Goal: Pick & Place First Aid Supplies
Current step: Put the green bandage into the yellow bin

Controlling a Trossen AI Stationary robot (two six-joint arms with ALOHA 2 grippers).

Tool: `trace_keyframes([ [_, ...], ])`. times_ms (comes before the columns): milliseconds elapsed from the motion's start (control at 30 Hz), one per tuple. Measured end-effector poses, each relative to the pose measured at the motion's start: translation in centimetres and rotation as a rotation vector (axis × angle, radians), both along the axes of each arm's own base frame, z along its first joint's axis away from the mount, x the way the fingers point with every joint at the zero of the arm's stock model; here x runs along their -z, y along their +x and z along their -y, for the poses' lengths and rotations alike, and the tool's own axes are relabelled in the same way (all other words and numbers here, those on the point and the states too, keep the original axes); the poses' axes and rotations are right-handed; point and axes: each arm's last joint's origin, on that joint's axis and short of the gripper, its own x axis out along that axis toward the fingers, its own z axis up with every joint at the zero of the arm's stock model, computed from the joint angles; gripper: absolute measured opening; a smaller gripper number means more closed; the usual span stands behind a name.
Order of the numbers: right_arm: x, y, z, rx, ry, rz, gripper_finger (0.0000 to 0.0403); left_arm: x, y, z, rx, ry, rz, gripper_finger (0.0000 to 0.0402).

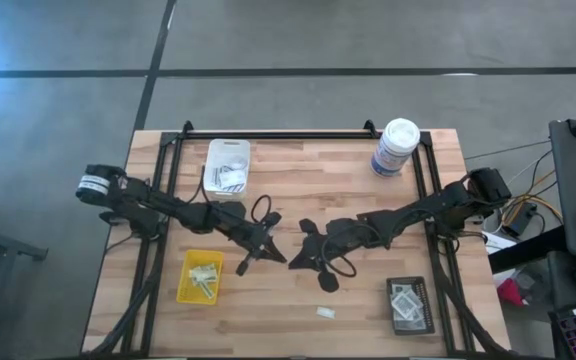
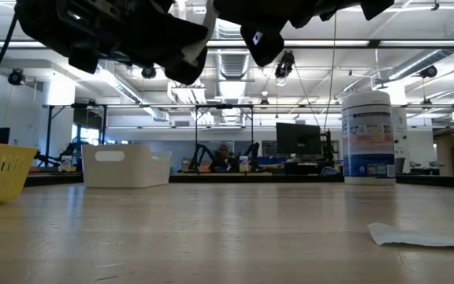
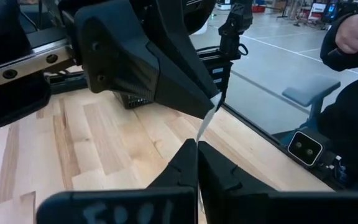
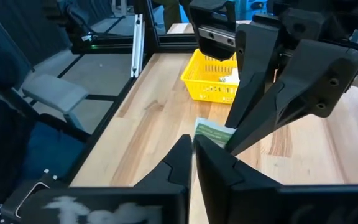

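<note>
Midair, both grippers pinch one packet (image 4: 213, 134), mostly hidden.

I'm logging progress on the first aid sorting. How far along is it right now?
Done: packets already lie in the white tray, the yellow tray and the black tray.

In hand: above mid-table, the left gripper and right gripper meet, both pinching one thin packet, apparently a handover.

Left: that packet still needs a tray, and one more packet lies loose on the table.
</note>
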Motion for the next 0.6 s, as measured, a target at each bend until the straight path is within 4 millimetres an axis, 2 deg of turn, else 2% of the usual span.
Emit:
trace_keyframes([
  [133,0.0,0.0,0.0,0.004,0.004,-0.002,0.0052,0.2,-0.1,0.0,-0.006,-0.025,-0.04,0.0001],
  [300,0.0,-0.3,0.4,0.011,-0.012,-0.043,0.0089,0.3,-0.9,-0.2,-0.045,-0.078,-0.187,0.0001],
  [600,0.1,-1.4,1.8,0.042,-0.043,-0.175,0.0115,-1.0,-4.9,0.1,-0.261,-0.131,-0.532,0.0],
])
